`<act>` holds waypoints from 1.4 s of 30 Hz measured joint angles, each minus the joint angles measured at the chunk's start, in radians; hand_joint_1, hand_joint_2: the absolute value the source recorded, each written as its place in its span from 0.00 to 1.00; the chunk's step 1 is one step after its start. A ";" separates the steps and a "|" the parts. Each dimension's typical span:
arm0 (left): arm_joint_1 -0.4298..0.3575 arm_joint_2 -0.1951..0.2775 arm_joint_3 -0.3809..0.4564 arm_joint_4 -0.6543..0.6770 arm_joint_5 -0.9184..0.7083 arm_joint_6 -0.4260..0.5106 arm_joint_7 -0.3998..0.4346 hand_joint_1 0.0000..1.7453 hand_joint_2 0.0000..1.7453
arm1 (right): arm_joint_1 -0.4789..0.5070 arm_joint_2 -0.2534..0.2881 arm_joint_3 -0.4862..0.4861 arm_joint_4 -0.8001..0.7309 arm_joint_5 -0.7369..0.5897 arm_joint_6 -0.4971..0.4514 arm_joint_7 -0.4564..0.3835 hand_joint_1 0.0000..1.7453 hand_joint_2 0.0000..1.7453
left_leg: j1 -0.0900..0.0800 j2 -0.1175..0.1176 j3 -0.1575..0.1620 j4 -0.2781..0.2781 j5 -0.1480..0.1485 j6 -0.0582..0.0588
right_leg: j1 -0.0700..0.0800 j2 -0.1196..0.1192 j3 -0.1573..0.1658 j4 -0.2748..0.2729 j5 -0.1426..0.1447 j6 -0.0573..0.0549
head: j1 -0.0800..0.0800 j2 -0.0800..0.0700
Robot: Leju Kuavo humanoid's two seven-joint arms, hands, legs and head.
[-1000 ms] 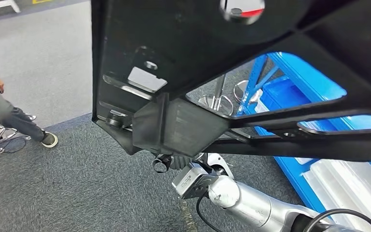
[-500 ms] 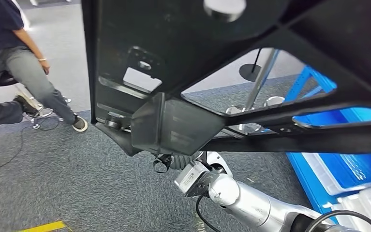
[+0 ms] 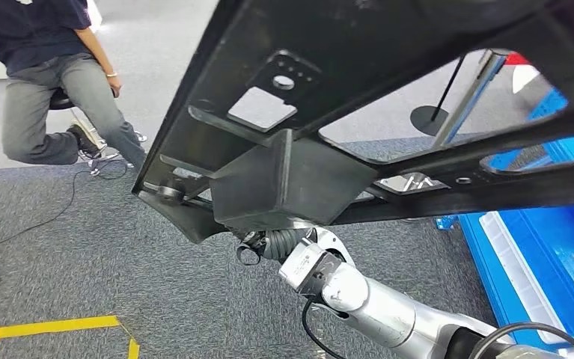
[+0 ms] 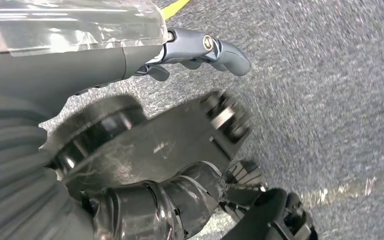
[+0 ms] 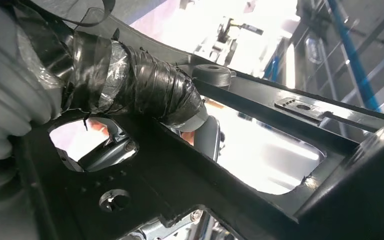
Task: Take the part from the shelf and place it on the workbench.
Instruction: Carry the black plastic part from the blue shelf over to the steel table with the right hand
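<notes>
— Up close before the head camera, what hangs there?
— The black part (image 3: 291, 179), held above grey carpet (image 3: 81, 277).
— The hands?
— The right hand (image 5: 144, 95) wraps its taped thumb over a bar; the left hand (image 4: 129, 165) clasps the part's edge. A person (image 3: 52, 82) sits far left.

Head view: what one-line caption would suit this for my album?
Large black metal frame part carried over grey carpet, left hand beneath it, blue bin alongside.
</notes>
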 joint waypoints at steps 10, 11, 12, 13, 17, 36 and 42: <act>-0.005 -0.003 0.000 0.006 0.000 0.003 -0.002 0.00 1.00 | 0.000 0.000 -0.005 0.006 -0.045 0.025 -0.021 1.00 1.00 | -0.001 -0.063 0.065 -0.101 0.018 0.039 | 0.002 0.068 -0.098 0.208 -0.101 0.035 | 0.006 0.000; -0.005 -0.004 0.000 0.006 0.000 0.003 -0.002 0.00 1.00 | 0.001 0.000 -0.005 0.008 -0.045 0.025 -0.021 1.00 1.00 | -0.001 -0.076 0.065 -0.097 0.015 0.040 | 0.003 0.071 -0.120 0.235 -0.096 0.036 | 0.007 0.000; -0.004 -0.004 0.000 0.007 0.000 0.003 -0.002 0.00 1.00 | 0.001 0.000 -0.006 0.009 -0.045 0.025 -0.021 1.00 1.00 | -0.001 -0.090 0.065 -0.092 0.012 0.040 | 0.002 0.073 -0.124 0.223 -0.073 0.038 | 0.007 0.000; -0.004 -0.005 0.000 0.008 0.000 0.002 -0.002 0.00 1.00 | 0.001 0.000 -0.006 0.010 -0.046 0.025 -0.021 1.00 1.00 | 0.000 -0.104 0.065 -0.084 0.007 0.037 | 0.000 0.077 -0.110 0.174 -0.034 0.039 | 0.007 0.000; -0.006 -0.006 0.000 0.011 -0.002 0.001 -0.002 0.00 1.00 | 0.000 0.000 -0.007 0.014 -0.051 0.030 -0.024 1.00 1.00 | 0.002 -0.152 0.048 -0.050 -0.013 0.017 | -0.009 0.150 -0.039 0.006 0.025 0.034 | 0.006 0.000; -0.008 -0.008 0.000 0.026 -0.002 -0.009 -0.006 0.00 1.00 | -0.012 0.008 -0.009 0.026 -0.079 0.062 -0.040 1.00 1.00 | -0.002 -0.009 0.030 -0.076 0.021 0.016 | 0.000 -0.013 0.033 -0.021 -0.022 0.035 | 0.004 0.000; -0.013 -0.010 0.000 0.029 -0.001 -0.010 -0.007 0.00 1.00 | -0.010 0.008 -0.010 0.032 -0.082 0.062 -0.042 1.00 1.00 | 0.001 -0.077 0.047 -0.087 0.022 0.037 | 0.002 0.071 -0.122 0.235 -0.100 0.040 | 0.006 0.000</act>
